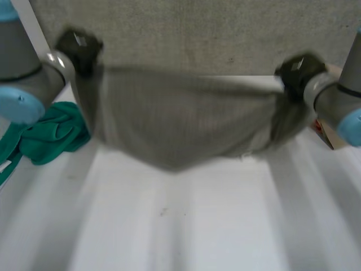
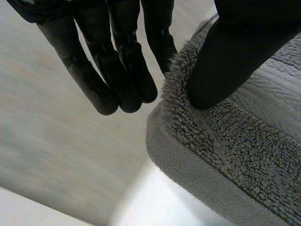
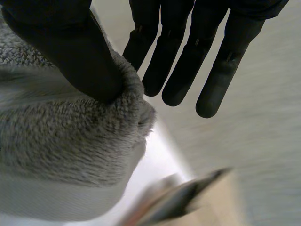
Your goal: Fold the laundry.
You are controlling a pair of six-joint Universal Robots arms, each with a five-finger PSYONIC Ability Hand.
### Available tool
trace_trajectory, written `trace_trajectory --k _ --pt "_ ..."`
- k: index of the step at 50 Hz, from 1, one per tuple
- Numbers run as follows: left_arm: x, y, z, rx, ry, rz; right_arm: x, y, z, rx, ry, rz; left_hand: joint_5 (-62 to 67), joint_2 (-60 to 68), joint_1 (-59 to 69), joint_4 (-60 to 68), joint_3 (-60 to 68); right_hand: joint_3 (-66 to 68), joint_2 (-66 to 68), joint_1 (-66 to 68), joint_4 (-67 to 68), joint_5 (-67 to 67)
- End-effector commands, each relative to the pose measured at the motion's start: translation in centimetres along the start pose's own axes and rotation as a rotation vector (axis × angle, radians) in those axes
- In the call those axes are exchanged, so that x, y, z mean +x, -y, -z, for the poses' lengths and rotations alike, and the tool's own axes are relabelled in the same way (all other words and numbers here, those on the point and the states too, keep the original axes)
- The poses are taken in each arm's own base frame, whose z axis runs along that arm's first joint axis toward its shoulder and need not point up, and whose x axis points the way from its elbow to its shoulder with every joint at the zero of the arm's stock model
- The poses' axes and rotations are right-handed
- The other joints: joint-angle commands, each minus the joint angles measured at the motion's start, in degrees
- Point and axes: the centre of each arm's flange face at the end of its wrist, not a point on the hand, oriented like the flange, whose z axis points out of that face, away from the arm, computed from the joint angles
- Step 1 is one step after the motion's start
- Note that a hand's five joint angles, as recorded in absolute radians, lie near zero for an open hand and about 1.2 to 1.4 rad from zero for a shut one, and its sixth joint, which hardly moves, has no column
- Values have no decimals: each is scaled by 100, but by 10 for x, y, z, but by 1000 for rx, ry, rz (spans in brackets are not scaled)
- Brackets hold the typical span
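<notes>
While aloft between robot hands (image 1: 79, 46) (image 1: 296, 71), towel (image 1: 180, 124)

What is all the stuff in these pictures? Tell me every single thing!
grey fluffy towel: one, grey, hanging stretched between the two hands over the table
green crumpled cloth: one, green, on the table beside the left arm
brownish box-like thing: one, brown with some red, beside the right arm; too blurred to tell more
white table: one, white, under the towel
grey floor: grey, beyond the table
arms: two, grey with light-blue caps, one at each side
left hand: one, black, thumb pinching one towel corner
right hand: one, black, thumb pinching the other corner
</notes>
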Motion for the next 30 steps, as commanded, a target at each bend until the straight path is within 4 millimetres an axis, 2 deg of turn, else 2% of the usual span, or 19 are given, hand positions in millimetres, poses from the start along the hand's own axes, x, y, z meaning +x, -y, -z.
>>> trace_trajectory --k 1,3,5,8,9,12,13,16,17,18,20,21,23,24,26,28,29,30 --pt "-81 97 4 507 319 278 74 78 -3 514 -441 -201 1435 1161 1342 1159 1210 1176 1276 1712 1140 1480" --pt "-85 106 9 574 332 305 82 92 6 633 -480 -245 1435 1161 1342 1159 1210 1176 1276 1712 1140 1480" --pt "-83 102 10 558 325 301 79 95 9 668 -467 -245 1435 1161 1342 1159 1210 1176 1276 1712 1140 1480" --pt "-73 83 10 485 301 282 61 85 8 654 -385 -226 1435 1161 1342 1159 1210 1176 1276 1712 1140 1480" --pt "-68 68 9 433 294 270 56 80 7 639 -366 -223 1435 1161 1342 1159 1210 1176 1276 1712 1140 1480" --pt "-57 44 8 353 268 257 37 56 5 557 -281 -217 1435 1161 1342 1159 1210 1176 1276 1712 1140 1480" --pt "-49 27 10 294 248 258 27 40 4 500 -238 -216 1435 1161 1342 1159 1210 1176 1276 1712 1140 1480" --pt "-33 1 15 200 204 269 9 10 3 395 -169 -217 1435 1161 1342 1159 1210 1176 1276 1712 1140 1480" --pt "-21 -16 20 144 168 269 -6 -11 4 324 -113 -218 1435 1161 1342 1159 1210 1176 1276 1712 1140 1480" --pt "-14 -25 23 112 146 274 -14 -21 5 291 -84 -218 1435 1161 1342 1159 1210 1176 1276 1712 1140 1480" --pt "0 -42 29 55 99 281 -29 -42 9 223 -26 -216 1435 1161 1342 1159 1210 1176 1276 1712 1140 1480" --pt "13 -58 36 5 50 283 -46 -61 14 157 35 -210 1435 1161 1342 1159 1210 1176 1276 1712 1140 1480" --pt "24 -73 44 -43 4 284 -61 -79 21 92 91 -196 1435 1161 1342 1159 1210 1176 1276 1712 1140 1480" --pt "35 -85 52 -84 -39 278 -74 -95 28 38 144 -172 1435 1161 1342 1159 1210 1176 1276 1712 1140 1480" --pt "47 -100 63 -126 -91 256 -87 -111 38 -25 197 -125 1435 1161 1342 1159 1210 1176 1276 1712 1140 1480" --pt "50 -109 69 -149 -118 226 -90 -117 44 -64 224 -96 1435 1161 1342 1159 1210 1176 1276 1712 1140 1480" --pt "48 -109 71 -152 -125 212 -88 -115 47 -78 228 -93 1435 1161 1342 1159 1210 -125 -25 411 -161 179" --pt "47 -108 72 -148 -125 203 -86 -114 47 -89 224 -99 1435 1161 1342 1159 1210 -621 -521 -85 -657 -317"
